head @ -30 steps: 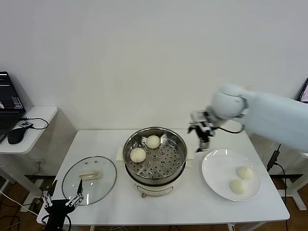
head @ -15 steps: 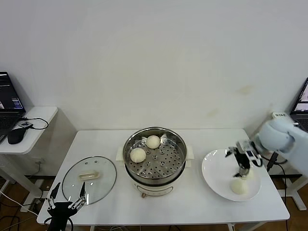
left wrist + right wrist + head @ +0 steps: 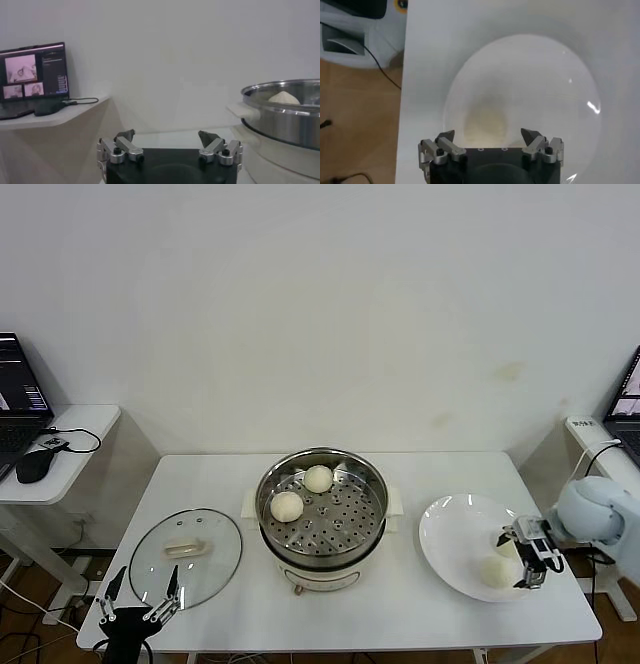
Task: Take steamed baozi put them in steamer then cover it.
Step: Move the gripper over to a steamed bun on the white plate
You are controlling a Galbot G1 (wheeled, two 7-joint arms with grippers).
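The steamer (image 3: 322,506) stands mid-table with two baozi inside, one at the back (image 3: 318,478) and one at the left (image 3: 287,506). Two more baozi (image 3: 495,572) (image 3: 506,542) lie on the white plate (image 3: 452,529) at the right. My right gripper (image 3: 531,560) is open and empty, low over the plate's right side beside them. In the right wrist view its fingertips (image 3: 489,136) stand apart on either side of one baozi (image 3: 485,121). The cover (image 3: 186,557) lies flat on the table at the left. My left gripper (image 3: 138,604) is open and empty, parked at the table's front left edge.
A side table with a laptop and mouse (image 3: 32,466) stands at the far left. In the left wrist view the steamer's rim (image 3: 285,111) is off to one side with a baozi (image 3: 284,97) showing above it. The plate's bare part (image 3: 545,85) lies beyond the right gripper.
My right arm has swung from beside the steamer's right rim over to the plate and come down at its right side. The left gripper has barely shifted.
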